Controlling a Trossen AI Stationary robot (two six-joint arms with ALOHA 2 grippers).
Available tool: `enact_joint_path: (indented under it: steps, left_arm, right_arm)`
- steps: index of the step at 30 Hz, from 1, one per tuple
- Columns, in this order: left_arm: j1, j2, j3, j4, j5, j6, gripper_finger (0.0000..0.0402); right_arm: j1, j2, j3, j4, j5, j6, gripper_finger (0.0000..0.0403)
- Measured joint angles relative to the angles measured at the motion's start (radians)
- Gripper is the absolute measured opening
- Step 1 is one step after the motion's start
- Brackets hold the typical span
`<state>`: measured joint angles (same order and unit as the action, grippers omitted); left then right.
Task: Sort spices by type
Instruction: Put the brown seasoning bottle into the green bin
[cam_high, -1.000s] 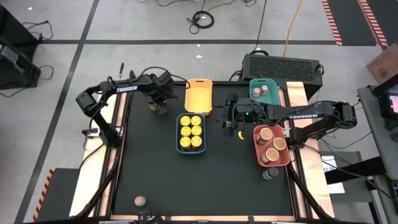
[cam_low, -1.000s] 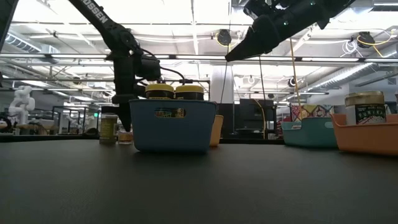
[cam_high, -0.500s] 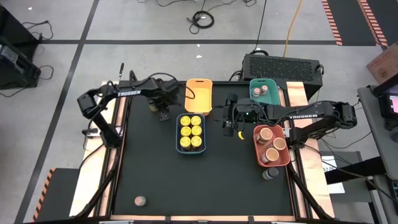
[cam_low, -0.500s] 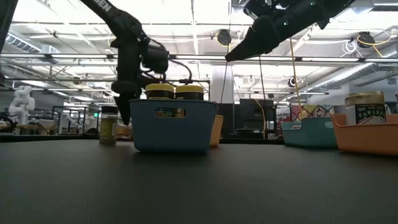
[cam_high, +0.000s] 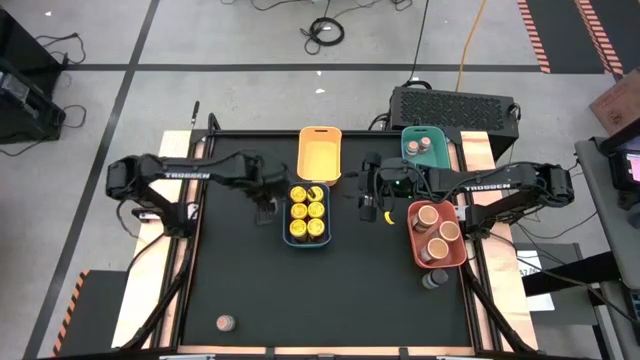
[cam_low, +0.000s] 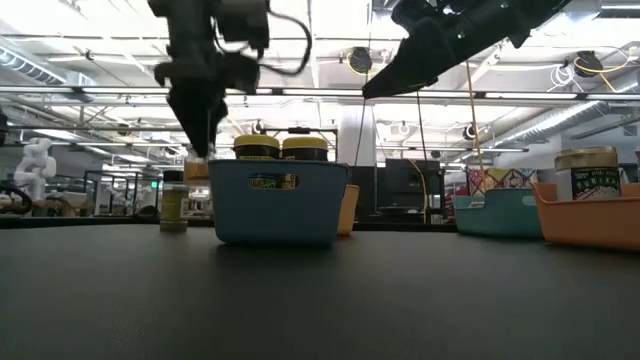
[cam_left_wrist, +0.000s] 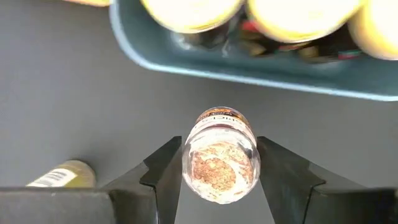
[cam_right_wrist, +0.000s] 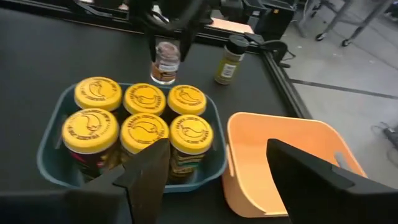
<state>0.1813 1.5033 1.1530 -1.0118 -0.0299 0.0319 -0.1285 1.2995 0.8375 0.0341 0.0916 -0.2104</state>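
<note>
Left wrist view: a small clear jar (cam_left_wrist: 219, 152) of brown spice is pinched between the two dark fingers (cam_left_wrist: 163, 177) of the left gripper (cam_left_wrist: 219, 171). The jaws are squeezed shut on its glass sides. The jar is held up off the table, just beside the long side of the blue tray (cam_left_wrist: 249, 65).

A second ago this jar was sitting near the far left corner of the table (cam_high: 240, 280), next to a green-yellow jar (cam_right_wrist: 227, 60). Now it has been lifted and carried toward the middle. The green-yellow jar has been left behind where it was.

In the high view the left gripper (cam_high: 266, 205) is seen right at the left side of the blue tray (cam_high: 286, 228). That tray is already filled with six yellow-lidded jars (cam_high: 307, 211). So it is judged that the brown jar does not belong there and is only being carried past.

The right gripper (cam_high: 366, 200) is kept open above the table, between the blue tray and the red tray (cam_high: 412, 243), and nothing is held in it. It has not been moved.

An empty orange tray (cam_high: 319, 155) is seen at the far edge. One more jar is waiting near the front edge.
</note>
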Motion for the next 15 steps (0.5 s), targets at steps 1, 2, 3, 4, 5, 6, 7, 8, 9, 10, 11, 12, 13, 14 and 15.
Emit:
enact_joint_path:
  steps: [1,2,3,4,5,6,7,8,9,10,11,12,13,14,15]
  left_arm:
    - [-0.029,-0.007,0.0,0.002,0.0,-0.026,0.0183]
    - [-0.057,-0.012,0.0,0.004,-0.001,-0.053,0.0184]
    - [-0.087,-0.017,0.0,0.009,-0.002,-0.079,0.0184]
    - [-0.118,-0.019,0.0,0.011,-0.002,-0.107,0.0184]
    - [-0.148,-0.021,0.0,0.012,-0.004,-0.134,0.0184]
    - [-0.178,-0.021,0.0,0.011,-0.01,-0.16,0.0184]
    - [-0.207,-0.02,0.0,0.01,-0.023,-0.186,0.0184]
    - [-0.237,-0.019,0.0,0.012,-0.042,-0.213,0.0184]
    - [-0.265,-0.019,0.0,0.013,-0.056,-0.24,0.0184]
    - [-0.293,-0.019,0.0,0.016,-0.066,-0.264,0.0184]
    - [-0.321,-0.019,0.0,0.023,-0.072,-0.29,0.0184]
    - [-0.346,-0.019,0.0,0.033,-0.076,-0.316,0.0184]
    - [-0.373,-0.018,0.0,0.042,-0.077,-0.344,0.0184]
    - [-0.398,-0.018,0.0,0.049,-0.077,-0.37,0.0184]
    - [-0.423,-0.018,0.0,0.056,-0.079,-0.395,0.0184]
  right_arm:
    - [0.0,0.0,0.0,0.0,-0.013,0.01,0.0263]
    - [0.001,0.0,0.0,0.001,-0.022,0.022,0.0263]
    - [0.003,0.0,0.0,0.003,-0.022,0.035,0.0263]
    - [0.007,0.0,0.0,0.005,-0.022,0.048,0.0263]
    - [0.009,0.0,0.0,0.007,-0.02,0.061,0.0263]
    - [0.014,0.0,0.0,0.008,-0.02,0.075,0.0263]
    - [0.02,0.0,0.0,0.009,-0.02,0.091,0.0263]
    - [0.027,0.0,0.0,0.012,-0.019,0.109,0.0263]
    - [0.037,0.0,0.0,0.02,-0.019,0.127,0.0263]
    - [0.048,0.0,0.0,0.025,-0.019,0.141,0.0263]
    - [0.062,0.0,0.001,0.029,-0.019,0.15,0.0263]
    - [0.077,0.0,0.001,0.032,-0.019,0.159,0.0263]
    - [0.095,0.0,0.001,0.033,-0.019,0.168,0.0263]
    - [0.113,0.0,0.001,0.036,-0.019,0.175,0.0263]
    - [0.132,0.0,0.001,0.041,-0.019,0.184,0.0263]
